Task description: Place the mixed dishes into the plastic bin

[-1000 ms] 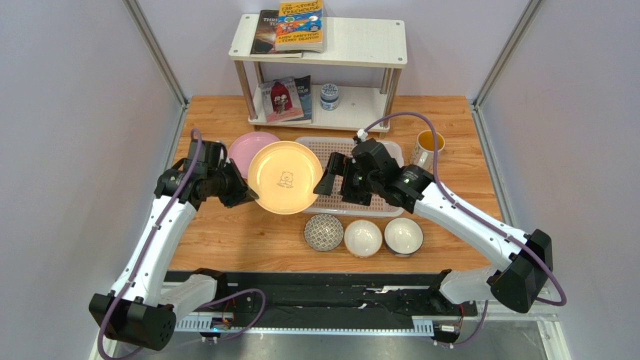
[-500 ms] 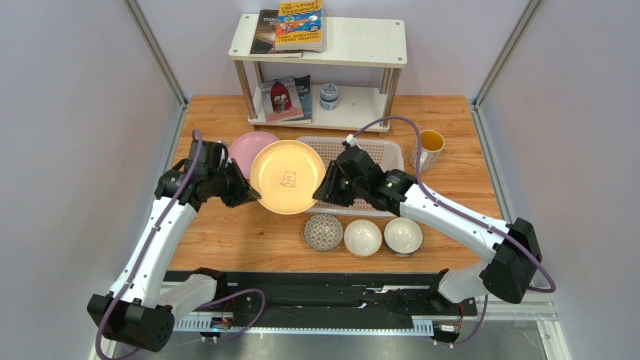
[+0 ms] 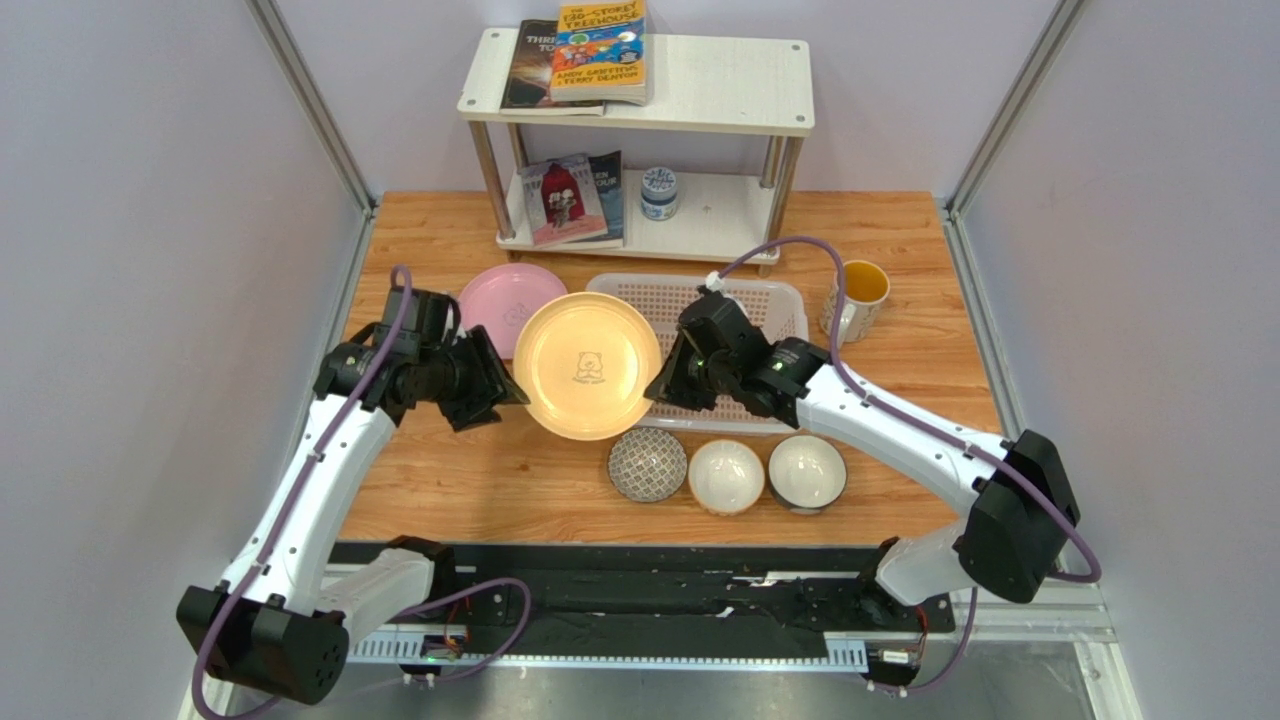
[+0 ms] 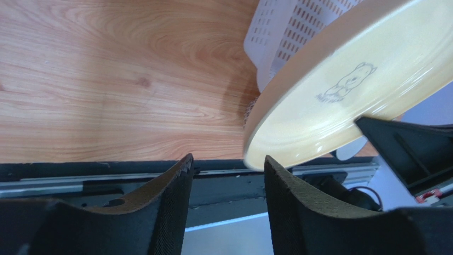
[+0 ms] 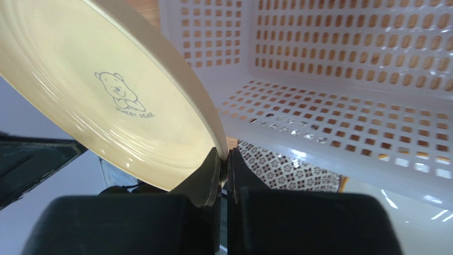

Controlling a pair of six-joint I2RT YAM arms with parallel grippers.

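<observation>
Above the wooden table (image 3: 451,465), between the two arms, the round pale yellow plate (image 3: 586,365) with a small bear print hangs clear of the surface, face up. We see it carried by one edge only. The right gripper (image 5: 222,159) is clamped tight on the plate's right rim, one finger on each face of it. The left gripper (image 4: 226,164) stands partly open at the plate's left side, its padded fingers (image 4: 173,186) spread, apart from the rim and holding nothing. We read this as a handover, arranged so that the arm nearer the container makes the delivery.

The white perforated plastic bin (image 3: 766,300) lies just beside the plate, on the right arm's side. From overhead the plate's right edge overlaps the bin's left end, though the plate is not yet inside. The edge grip, in our judgement, leaves the underside free, so the plate can be lowered flat onto the grid floor.

Farther out lie the other dishes:
- a round pink plate (image 3: 496,293) just beyond the left gripper;
- a grey patterned bowl (image 3: 648,464) and two white bowls (image 3: 726,476) in a row on the near side of the bin;
- a mug (image 3: 857,297) with a yellow interior past the bin's right end.

A white two-tier shelf (image 3: 661,90) stands at the table's far edge.
</observation>
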